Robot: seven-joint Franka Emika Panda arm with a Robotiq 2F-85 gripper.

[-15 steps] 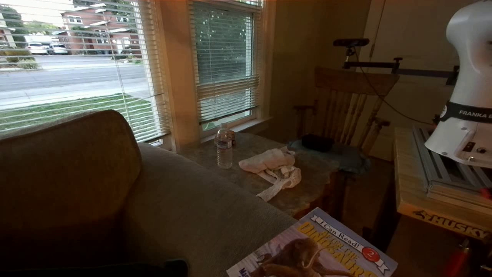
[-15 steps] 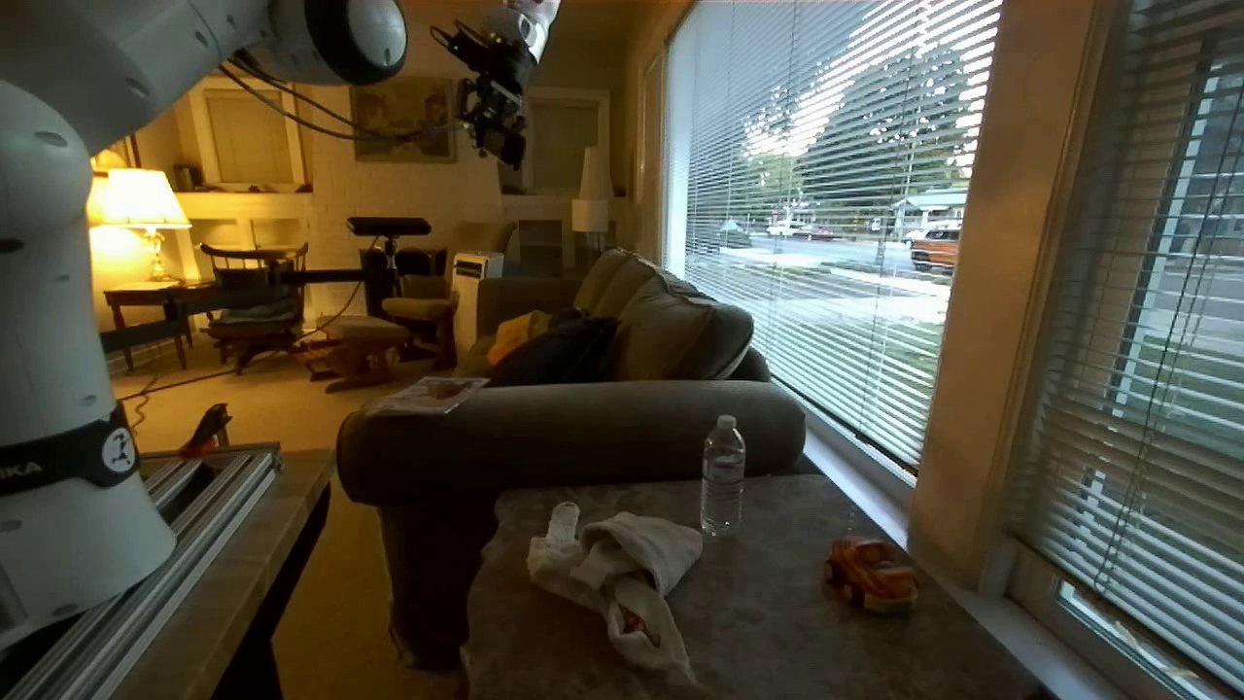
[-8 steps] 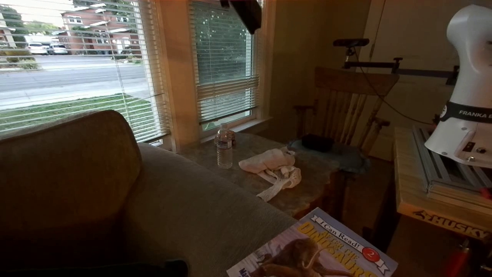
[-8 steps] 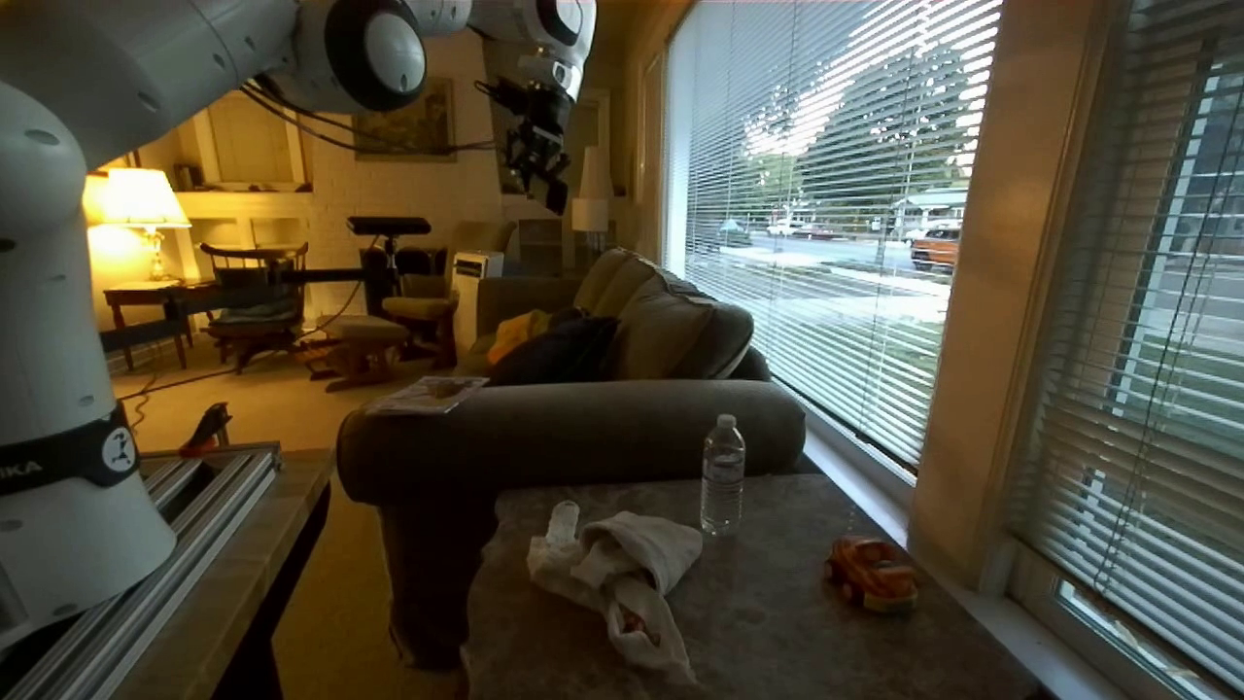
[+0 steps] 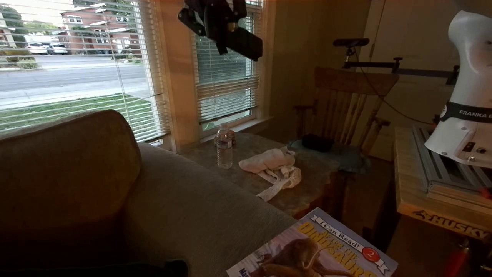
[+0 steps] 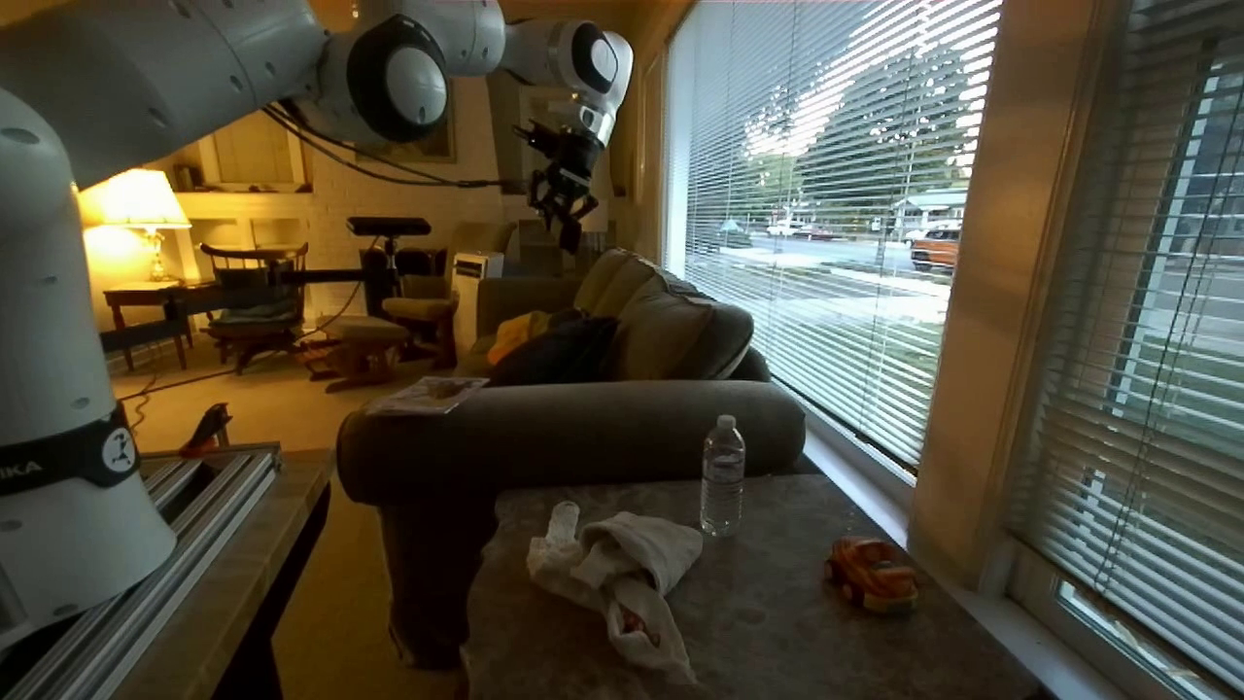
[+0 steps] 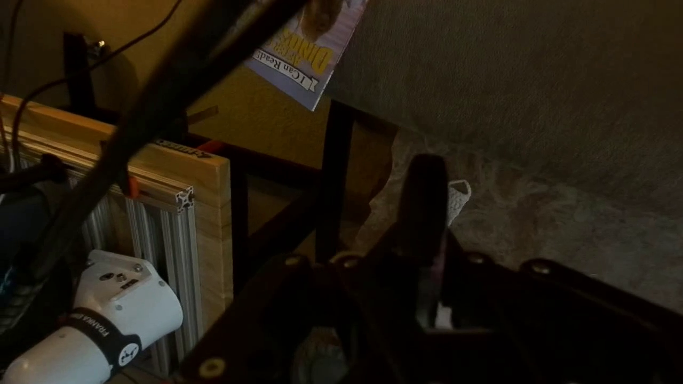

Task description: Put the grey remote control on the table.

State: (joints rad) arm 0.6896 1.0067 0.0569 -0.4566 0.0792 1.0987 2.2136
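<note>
The hand is high up, well above the bottle and off toward the sofa arm from it, fingers looking drawn in to the thickness of a dark slab that juts past them. I take that slab for the grey remote control; too dark to make out buttons, so likely, not sure. It's tilted, far end low, well apart from bottle and table. Current step, my call: carrying over, placing not yet done. To do it well I'd stay higher than the bottle until past the sofa arm and swing the jutting end away from the bottle; a bump could topple it. I'd aim between the bottle and the toy car; landing on the white cloth, near the bottle too, would prop one end up. Then level the hand, lower slowly, wait until it rests flat, ease the fingers apart, back off straight up.
</note>
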